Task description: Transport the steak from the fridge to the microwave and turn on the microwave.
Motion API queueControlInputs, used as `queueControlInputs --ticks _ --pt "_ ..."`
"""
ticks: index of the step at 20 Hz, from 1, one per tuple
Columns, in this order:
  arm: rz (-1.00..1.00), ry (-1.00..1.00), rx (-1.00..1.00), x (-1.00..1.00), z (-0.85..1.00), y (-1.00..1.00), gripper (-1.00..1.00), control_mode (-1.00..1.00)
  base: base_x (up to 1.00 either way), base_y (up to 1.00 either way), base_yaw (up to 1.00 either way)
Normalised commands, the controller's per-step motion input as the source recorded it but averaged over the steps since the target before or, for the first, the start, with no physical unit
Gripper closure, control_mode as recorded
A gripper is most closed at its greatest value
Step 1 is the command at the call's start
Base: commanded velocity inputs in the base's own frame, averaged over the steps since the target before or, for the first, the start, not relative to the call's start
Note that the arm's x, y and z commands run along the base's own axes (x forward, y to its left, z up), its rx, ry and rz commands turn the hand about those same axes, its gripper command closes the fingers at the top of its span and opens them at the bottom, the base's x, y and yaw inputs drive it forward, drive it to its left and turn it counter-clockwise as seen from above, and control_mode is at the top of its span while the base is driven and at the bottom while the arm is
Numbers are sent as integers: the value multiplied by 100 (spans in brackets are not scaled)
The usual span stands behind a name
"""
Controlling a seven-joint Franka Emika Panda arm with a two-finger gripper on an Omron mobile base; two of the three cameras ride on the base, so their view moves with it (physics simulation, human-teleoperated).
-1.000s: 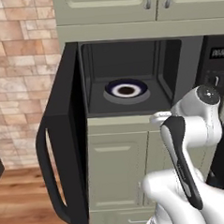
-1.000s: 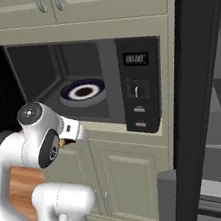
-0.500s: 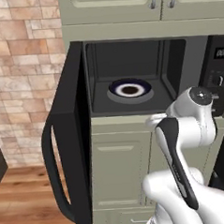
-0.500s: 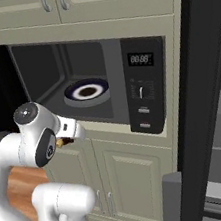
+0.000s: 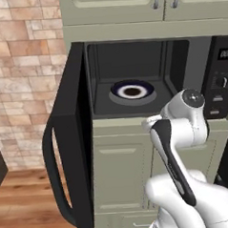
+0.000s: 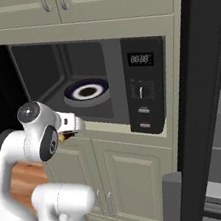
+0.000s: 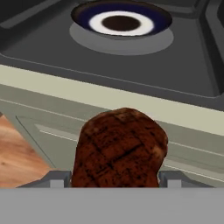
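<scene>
Microwave open, door swung wide left, plate centred on its floor. Steak pinched in the pincer, just outside and below the sill. Best to lift over the sill, carry straight in, release above the plate.

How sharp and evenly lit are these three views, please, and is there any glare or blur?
Hand view: the steak is close and soft-edged, with no glare. Left base view: the microwave cavity is dim but the plate reads clearly. Right base view: flat, even rendered light; the display digits are slightly fuzzy.
</scene>
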Motion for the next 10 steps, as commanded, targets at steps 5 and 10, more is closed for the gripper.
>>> queueControlInputs --ticks 5,10 --pt "4 -19 0 14 4 0 100 -100 0 0 0" --pt "2 -25 0 6 28 1 100 -100 0 0 0"
